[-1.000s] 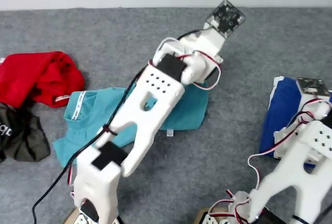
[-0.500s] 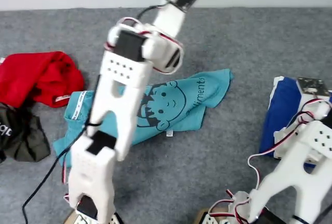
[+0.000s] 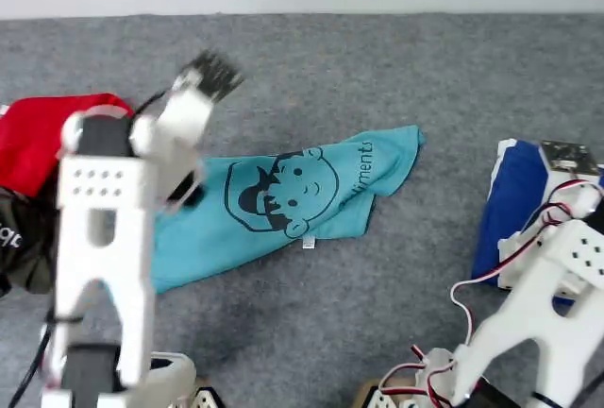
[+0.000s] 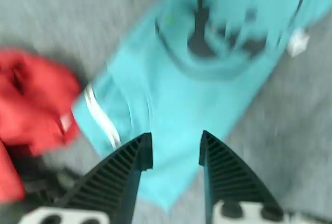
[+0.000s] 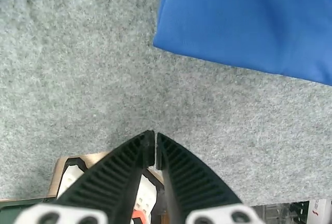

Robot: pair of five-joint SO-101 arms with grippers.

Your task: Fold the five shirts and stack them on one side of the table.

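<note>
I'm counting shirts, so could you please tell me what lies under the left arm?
The collar end of the teal shirt lies under the left arm, beside the red shirt and a dark shirt. The arm hides where they meet.

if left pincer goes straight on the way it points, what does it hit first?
Probably the teal shirt: the open left pincer frames its cloth dead ahead, with the red shirt off to the side. Depth unclear.

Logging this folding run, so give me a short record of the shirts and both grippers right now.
teal shirt: spread out, middle of table, print up
red shirt: bunched, left edge
dark shirt: bunched, beside red shirt
blue shirt: flat, right side
left gripper: open, above teal shirt
right gripper: shut, over bare table beside blue shirt
</note>
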